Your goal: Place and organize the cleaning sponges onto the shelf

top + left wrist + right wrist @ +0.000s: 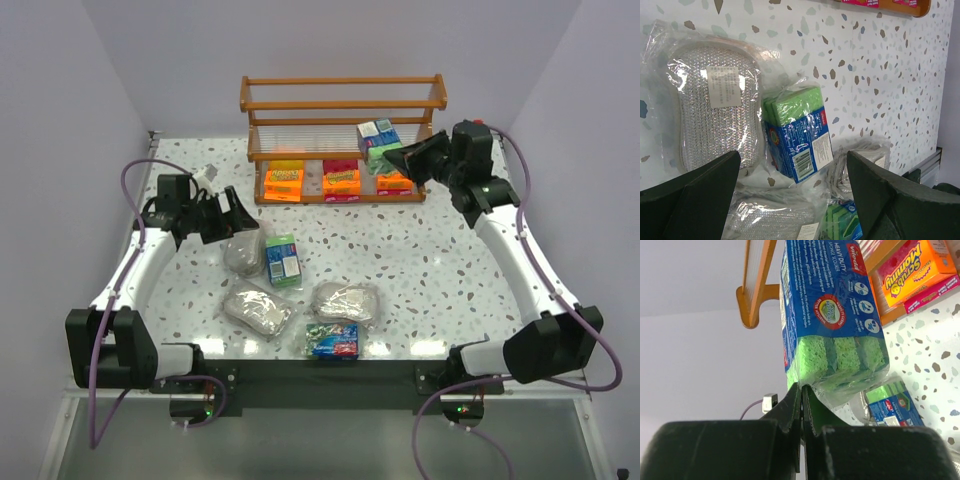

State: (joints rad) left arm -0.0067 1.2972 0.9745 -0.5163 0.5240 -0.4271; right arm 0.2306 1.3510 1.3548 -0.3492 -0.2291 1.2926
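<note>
The right gripper [802, 390] is clenched on the wrap edge of a green sponge pack [835, 315] at the right end of the shelf [340, 105], probably the middle tier. Set it level and well in before letting go. The left gripper [232, 212] hangs released.

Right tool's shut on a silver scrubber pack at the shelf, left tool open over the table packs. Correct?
No: the right tool pinches a green-and-blue sponge pack, not silver; the right wrist view shows it. The shelf and open left tool are right.
</note>
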